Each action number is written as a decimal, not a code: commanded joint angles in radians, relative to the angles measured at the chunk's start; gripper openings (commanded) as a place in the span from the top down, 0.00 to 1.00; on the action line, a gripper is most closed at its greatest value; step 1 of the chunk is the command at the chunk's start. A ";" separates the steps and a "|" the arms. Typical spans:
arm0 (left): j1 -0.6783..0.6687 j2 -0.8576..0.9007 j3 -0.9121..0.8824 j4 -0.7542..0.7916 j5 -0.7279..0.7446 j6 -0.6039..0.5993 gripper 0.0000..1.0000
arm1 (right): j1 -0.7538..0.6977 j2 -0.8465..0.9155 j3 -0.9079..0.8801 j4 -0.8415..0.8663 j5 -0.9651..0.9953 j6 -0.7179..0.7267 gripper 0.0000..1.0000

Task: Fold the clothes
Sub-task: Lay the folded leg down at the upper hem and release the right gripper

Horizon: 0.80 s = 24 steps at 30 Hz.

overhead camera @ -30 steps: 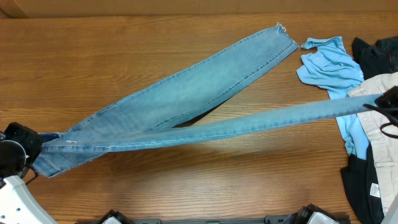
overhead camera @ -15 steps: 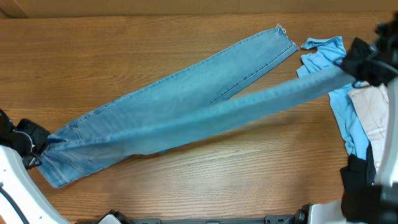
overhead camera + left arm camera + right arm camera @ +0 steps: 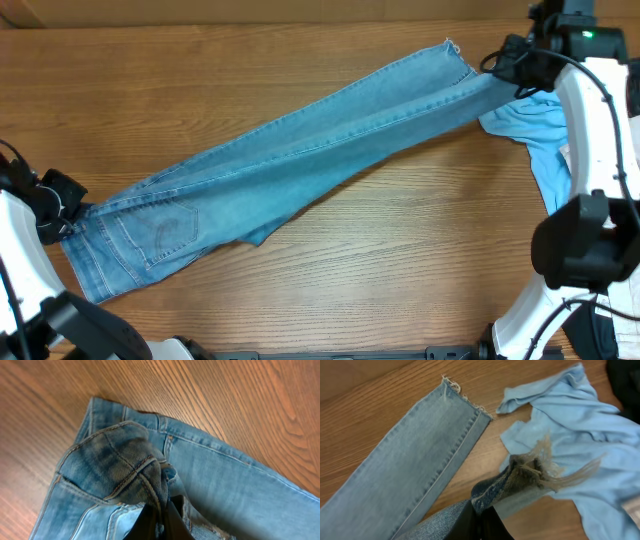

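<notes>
The left end effector (image 3: pixel 68 205) sits at the left edge of the tabletop (image 3: pixel 400 280), toward the near-left corner. Its fingers are closed tight on the waistband (image 3: pixel 125 467) of the jeans (image 3: pixel 300 160). In the left wrist view the denim is bunched into a dark fold right at the fingertips, with almost no gap between them.

The right end effector (image 3: pixel 498 68) is near the far-right corner. It is also closed, pinching the frayed hem (image 3: pixel 532 470) of one leg. In the right wrist view the cloth is crumpled above the fingers and loose threads fan out from it. That gripped hem overlaps the edge of a sky-blue T-shirt (image 3: pixel 580 425) lying beside it.

The jeans lie stretched out on a diagonal. Their long axis runs from the waist at the near-left corner to the hems at the far-right corner. A stitched back pocket (image 3: pixel 165 232) faces up near the waist. The two legs lie nearly one on top of the other. The lower leg rests flat on the wood, and its own frayed end (image 3: pixel 465 400) is free, just to the far side of the gripped one. Partway along the near side, a small fold of denim sticks out from under the legs.
</notes>
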<state>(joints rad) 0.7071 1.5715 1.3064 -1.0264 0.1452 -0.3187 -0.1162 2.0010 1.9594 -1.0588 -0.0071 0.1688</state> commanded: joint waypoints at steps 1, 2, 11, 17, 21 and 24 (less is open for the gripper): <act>-0.005 0.033 -0.003 0.024 -0.049 -0.003 0.96 | 0.008 0.040 0.040 0.053 0.070 -0.018 0.96; -0.006 0.040 -0.003 0.027 -0.049 -0.003 0.96 | 0.011 0.048 0.040 0.068 0.070 -0.020 0.96; -0.008 0.118 -0.010 0.026 -0.078 -0.003 0.96 | 0.018 0.095 0.040 0.203 0.066 -0.020 0.96; -0.008 0.142 -0.011 0.036 -0.124 -0.003 0.96 | 0.018 0.125 0.039 0.230 0.053 -0.021 0.96; -0.008 0.142 -0.011 0.048 -0.130 -0.003 0.96 | 0.018 0.159 0.039 0.240 0.043 -0.021 0.96; -0.008 0.142 -0.011 0.048 -0.130 -0.012 0.96 | 0.018 0.182 0.038 0.260 0.043 -0.021 0.96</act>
<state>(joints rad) 0.6930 1.7042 1.3018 -0.9936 0.1204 -0.3195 -0.0822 2.1536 1.9598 -0.8310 -0.0292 0.1562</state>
